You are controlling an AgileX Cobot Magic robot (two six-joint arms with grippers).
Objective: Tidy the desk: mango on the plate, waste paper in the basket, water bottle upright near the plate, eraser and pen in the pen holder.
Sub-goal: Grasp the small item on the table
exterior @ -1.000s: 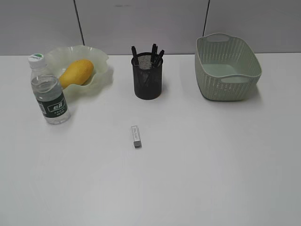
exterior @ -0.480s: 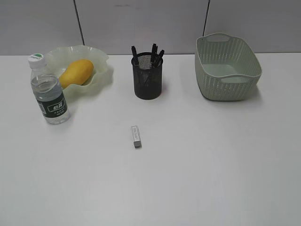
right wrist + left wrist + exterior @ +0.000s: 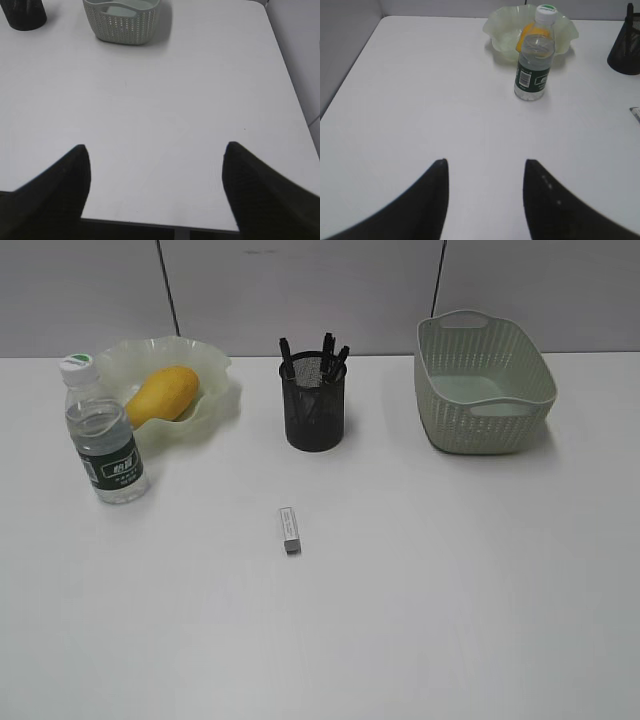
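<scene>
The mango (image 3: 162, 393) lies on the wavy pale green plate (image 3: 215, 365) at the back left. The water bottle (image 3: 104, 435) stands upright just in front of the plate; it also shows in the left wrist view (image 3: 535, 55). The black mesh pen holder (image 3: 314, 410) holds several pens. The eraser (image 3: 289, 529) lies on the white desk (image 3: 420, 590) in front of the holder. The basket (image 3: 483, 385) stands at the back right. No waste paper shows. My left gripper (image 3: 485, 165) and right gripper (image 3: 156, 150) are open and empty, high over the near desk edge, out of the exterior view.
The basket also shows in the right wrist view (image 3: 122, 17), with the pen holder (image 3: 22, 12) at its left. The desk's right edge (image 3: 292, 100) and front edge (image 3: 160, 222) are close to the right gripper. A grey wall panel stands behind the desk.
</scene>
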